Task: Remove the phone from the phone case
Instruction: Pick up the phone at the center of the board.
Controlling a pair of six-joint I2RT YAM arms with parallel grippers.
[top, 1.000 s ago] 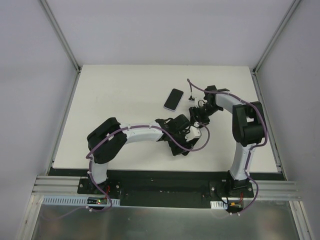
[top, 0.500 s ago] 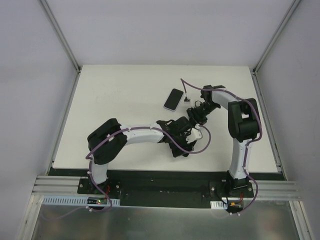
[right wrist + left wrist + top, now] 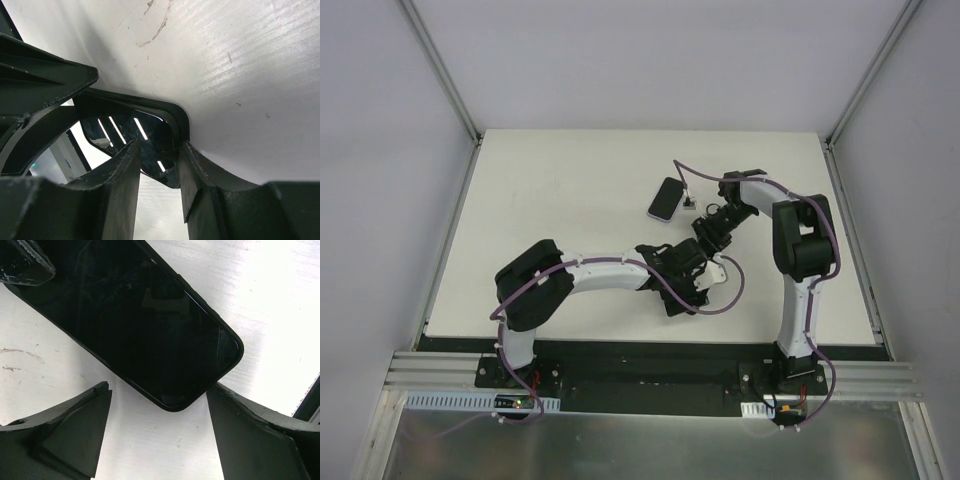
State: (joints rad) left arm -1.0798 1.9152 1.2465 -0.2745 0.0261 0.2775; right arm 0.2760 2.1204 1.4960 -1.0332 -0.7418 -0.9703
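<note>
Grippers sit close together over the table (image 3: 550,200) from above, left gripper (image 3: 692,268) and right gripper (image 3: 706,236). Left wrist: we see wide jaws flanking the phone (image 3: 150,330), flat in its phone case (image 3: 239,347). Right wrist: narrow jaws pinch the phone case corner.

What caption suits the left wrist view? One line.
Glossy black rectangular phone lying flat on white table, framed by spread black fingers.

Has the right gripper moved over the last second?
Yes. The right gripper has shifted slightly left, away from the table's right edge.
</note>
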